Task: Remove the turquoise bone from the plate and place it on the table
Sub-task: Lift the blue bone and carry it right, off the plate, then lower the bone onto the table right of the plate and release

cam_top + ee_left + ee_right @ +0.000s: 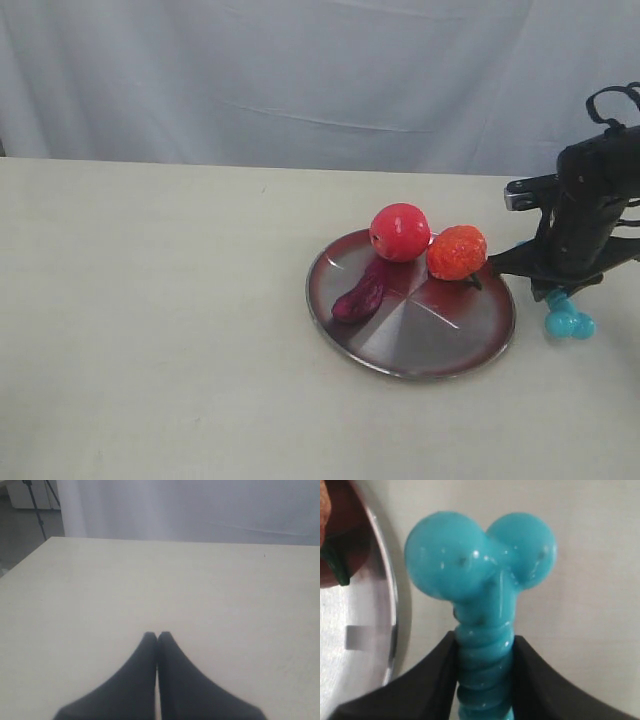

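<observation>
One plate [440,335], three foods [400,232], right end effector [484,652] pinching one turquoise bone [568,322], left end effector [157,636] closed

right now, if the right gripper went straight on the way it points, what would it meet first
Probably the table, just beside the plate's rim. The right gripper is shut on the turquoise bone, whose knobbed end sticks out ahead and would touch down first. The remaining gap is unclear.
</observation>
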`<action>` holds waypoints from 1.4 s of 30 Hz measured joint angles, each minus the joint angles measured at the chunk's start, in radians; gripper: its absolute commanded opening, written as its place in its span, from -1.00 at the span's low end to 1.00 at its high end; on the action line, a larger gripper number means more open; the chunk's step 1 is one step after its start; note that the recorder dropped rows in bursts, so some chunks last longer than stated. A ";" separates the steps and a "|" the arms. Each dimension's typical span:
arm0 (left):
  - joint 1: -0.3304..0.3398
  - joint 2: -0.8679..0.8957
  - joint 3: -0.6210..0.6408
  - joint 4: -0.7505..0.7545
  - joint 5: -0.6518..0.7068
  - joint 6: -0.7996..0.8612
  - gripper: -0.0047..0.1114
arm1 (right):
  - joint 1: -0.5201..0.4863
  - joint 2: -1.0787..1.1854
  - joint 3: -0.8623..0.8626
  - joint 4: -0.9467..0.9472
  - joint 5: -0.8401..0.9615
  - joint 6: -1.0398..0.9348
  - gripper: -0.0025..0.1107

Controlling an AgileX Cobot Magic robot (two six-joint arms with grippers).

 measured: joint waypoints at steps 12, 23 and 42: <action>0.000 0.000 0.000 0.000 0.000 0.000 -0.92 | 0.000 0.000 0.000 0.000 -0.002 -0.005 -0.75; 0.000 0.000 0.000 0.000 0.000 0.000 -0.92 | 0.000 0.000 0.000 0.000 -0.006 -0.015 0.01; 0.000 0.000 0.000 0.000 0.000 0.000 -0.92 | 0.000 -0.150 -0.002 0.000 0.091 -0.015 0.01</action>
